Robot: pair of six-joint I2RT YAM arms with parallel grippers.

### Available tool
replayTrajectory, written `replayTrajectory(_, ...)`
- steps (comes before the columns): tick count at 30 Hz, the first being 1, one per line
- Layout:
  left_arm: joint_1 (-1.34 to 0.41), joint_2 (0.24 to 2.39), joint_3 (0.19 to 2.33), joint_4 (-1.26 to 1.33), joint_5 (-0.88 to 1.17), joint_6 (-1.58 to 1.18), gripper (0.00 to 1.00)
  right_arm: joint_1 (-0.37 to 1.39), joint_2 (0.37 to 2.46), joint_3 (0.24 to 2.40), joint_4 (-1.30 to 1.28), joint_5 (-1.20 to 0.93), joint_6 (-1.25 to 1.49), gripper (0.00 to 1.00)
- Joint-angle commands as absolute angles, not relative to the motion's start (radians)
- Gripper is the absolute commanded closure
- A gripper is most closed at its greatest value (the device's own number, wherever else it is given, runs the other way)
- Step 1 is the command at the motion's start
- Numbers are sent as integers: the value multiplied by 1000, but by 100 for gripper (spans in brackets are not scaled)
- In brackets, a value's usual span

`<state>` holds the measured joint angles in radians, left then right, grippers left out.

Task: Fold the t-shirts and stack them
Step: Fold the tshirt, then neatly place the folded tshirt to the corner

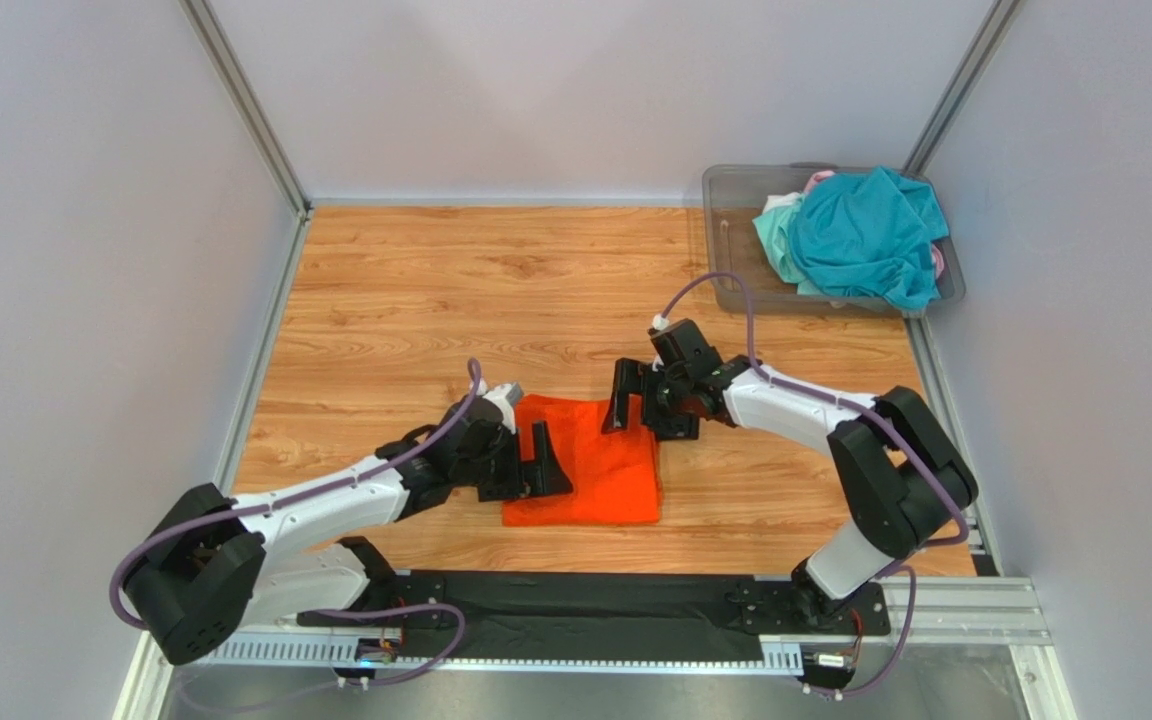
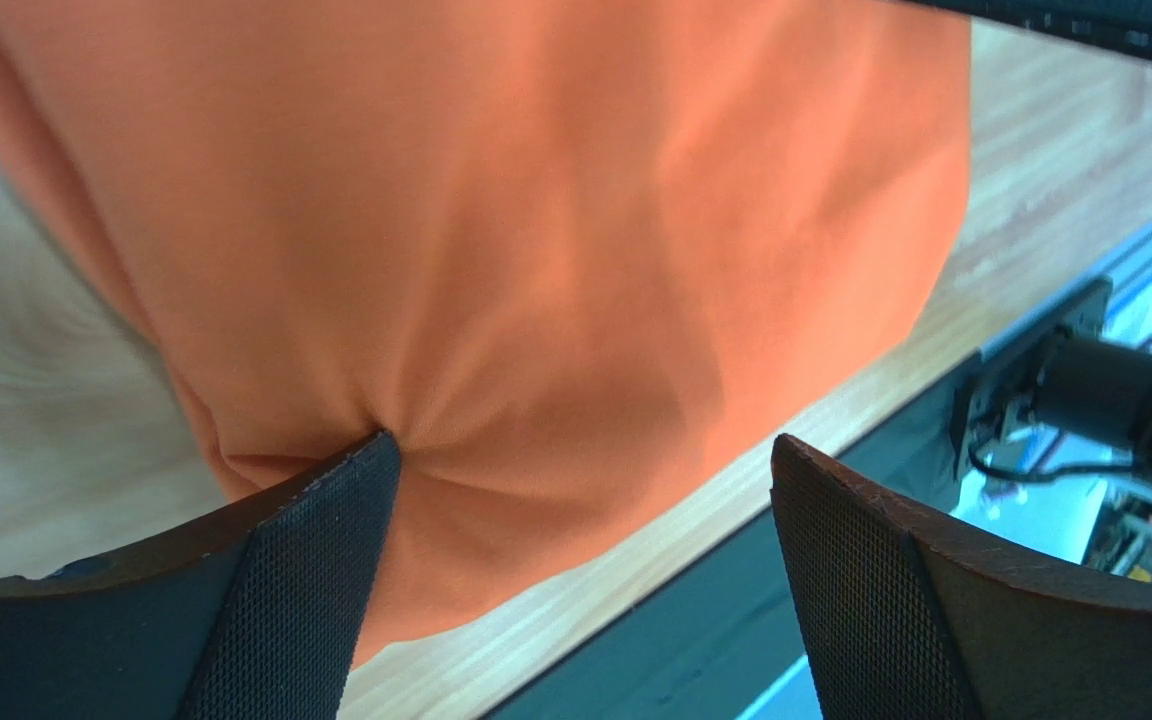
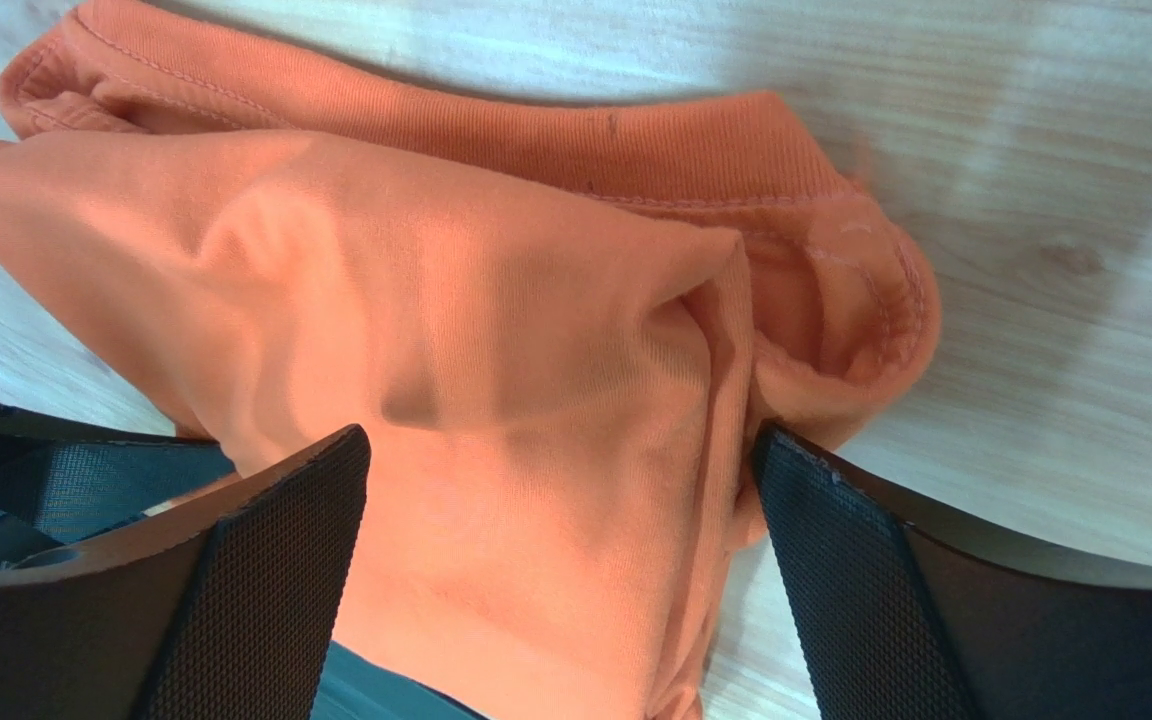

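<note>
Two robot arms work over an orange shirt [image 1: 585,458] lying as a small, roughly square packet on the near part of the wooden table [image 1: 432,300], just ahead of their bases. The left claw [image 1: 545,462] sits at the packet's left edge and the right claw [image 1: 630,402] at its far right corner. Both stand with fingers apart, clamped on nothing. By the look of it this one shirt is folded or very nearly so, and the arms seem to be tidying its edges. No stack has been started. A teal shirt [image 1: 868,233], a pale mint shirt [image 1: 775,233] and a sliver of a pink shirt [image 1: 820,179] lie heaped unfolded in the clear bin [image 1: 717,195] at the far right corner, so most of the job looks to be ahead. Only the overhead view shows that heap and the packet's whole outline. The left wrist camera adds that one fingertip [image 2: 364,465] presses into the cloth and puckers it, while the other hangs clear beyond the shirt's edge, towards the black rail [image 2: 898,495]. The right wrist camera alone shows the ribbed collar [image 3: 717,128] lying on the wood, with a loose, puffy fold of fabric between the open fingers.
</note>
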<state>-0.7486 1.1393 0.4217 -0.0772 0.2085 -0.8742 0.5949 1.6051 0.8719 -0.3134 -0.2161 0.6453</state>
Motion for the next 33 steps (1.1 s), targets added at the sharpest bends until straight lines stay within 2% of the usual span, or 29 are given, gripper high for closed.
replayTrajectory(1, -796, 1120, 416, -86, 198, -913, 0, 603, 1525, 903, -365, -235, 557, 0)
replayTrajectory(5, -807, 1089, 469, -173, 144, -904, 0, 601, 1384, 890, -409, -212, 545, 0)
replayTrajectory(11, -807, 976, 549, -368, -43, -861, 0, 601, 1313, 848, -469, -100, 505, 0)
replayTrajectory(20, -805, 888, 643, -678, -296, -888, 0, 604, 1483, 899, -465, -81, 468, 0)
replayTrajectory(25, -805, 873, 641, -765, -336, -907, 0, 638, 1591, 942, -442, -80, 454, 0)
replayTrajectory(31, -805, 839, 606, -785, -360, -936, 0, 732, 1678, 989, -437, -43, 471, 8)
replayTrajectory(33, -805, 833, 597, -787, -362, -939, 0, 765, 1704, 1005, -437, -16, 489, 14)
